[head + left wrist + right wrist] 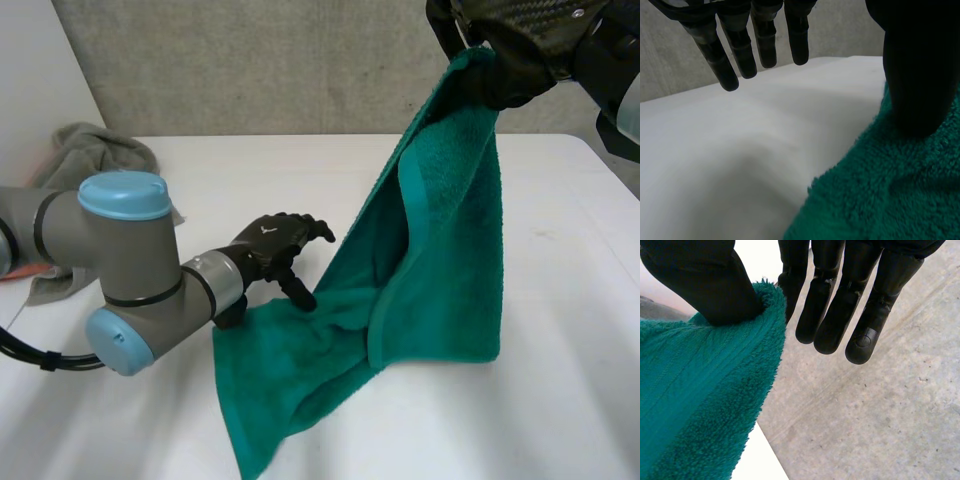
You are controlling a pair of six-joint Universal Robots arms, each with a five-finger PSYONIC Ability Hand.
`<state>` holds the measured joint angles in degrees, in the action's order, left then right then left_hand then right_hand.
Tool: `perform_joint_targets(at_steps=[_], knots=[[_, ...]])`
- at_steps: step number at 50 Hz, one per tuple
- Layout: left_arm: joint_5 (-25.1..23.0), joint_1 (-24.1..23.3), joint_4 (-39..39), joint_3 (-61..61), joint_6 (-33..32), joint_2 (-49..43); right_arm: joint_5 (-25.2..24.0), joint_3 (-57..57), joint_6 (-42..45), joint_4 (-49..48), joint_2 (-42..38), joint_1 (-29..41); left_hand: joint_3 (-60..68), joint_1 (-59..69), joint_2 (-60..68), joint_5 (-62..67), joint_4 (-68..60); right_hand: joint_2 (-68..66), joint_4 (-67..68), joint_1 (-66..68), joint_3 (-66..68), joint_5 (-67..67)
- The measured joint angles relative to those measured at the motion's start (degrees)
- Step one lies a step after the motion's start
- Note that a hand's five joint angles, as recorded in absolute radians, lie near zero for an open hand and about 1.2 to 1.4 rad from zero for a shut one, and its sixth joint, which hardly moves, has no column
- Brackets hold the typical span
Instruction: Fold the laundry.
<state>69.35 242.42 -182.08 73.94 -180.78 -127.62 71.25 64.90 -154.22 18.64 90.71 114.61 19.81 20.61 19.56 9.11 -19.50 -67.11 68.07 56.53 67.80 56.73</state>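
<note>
Green towel (440, 250) | right hand (510, 60) pinches corner | left hand (270, 245) reaches for edge

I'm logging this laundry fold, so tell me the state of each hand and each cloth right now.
teal towel: lifted by its top end, hanging down, lower part rumpled on the white table.
right hand: raised, pinching the towel's top end between thumb and fingers.
left hand: open, thumb at the towel's edge, fingers straight.
grey cloth: crumpled at the table's far left, untouched.

teal towel (440, 250), one corner lifted, draped
</note>
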Motion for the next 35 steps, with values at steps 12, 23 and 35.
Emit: perform_joint_targets(at_steps=[12, 23, 35], knots=[[-5.68, -1.61, 0.36, -2.86, 0.72, -4.14, -0.22, -1.72, -0.21, 0.60, 1.85, -2.17, 5.18, 4.64, 5.43, 6.16, -5.53, 0.00, 0.00, 0.00, 0.00, 0.00], [-6.91, -1.32, 0.23, -4.32, 3.36, -3.69, -0.66, 0.06, 0.30, 2.94, -1.74, -6.79, 48.07, 44.37, 48.60, 45.86, -48.90, 0.00, 0.00, 0.00, 0.00, 0.00], [8.70, 3.14, -8.05, -10.06, -8.01, 1.35, 0.89, -5.49, 1.16, 3.65, -17.90, -9.22, 48.24, 44.32, 48.73, 45.86, -49.13, 0.00, 0.00, 0.07, 0.00, 0.00]])
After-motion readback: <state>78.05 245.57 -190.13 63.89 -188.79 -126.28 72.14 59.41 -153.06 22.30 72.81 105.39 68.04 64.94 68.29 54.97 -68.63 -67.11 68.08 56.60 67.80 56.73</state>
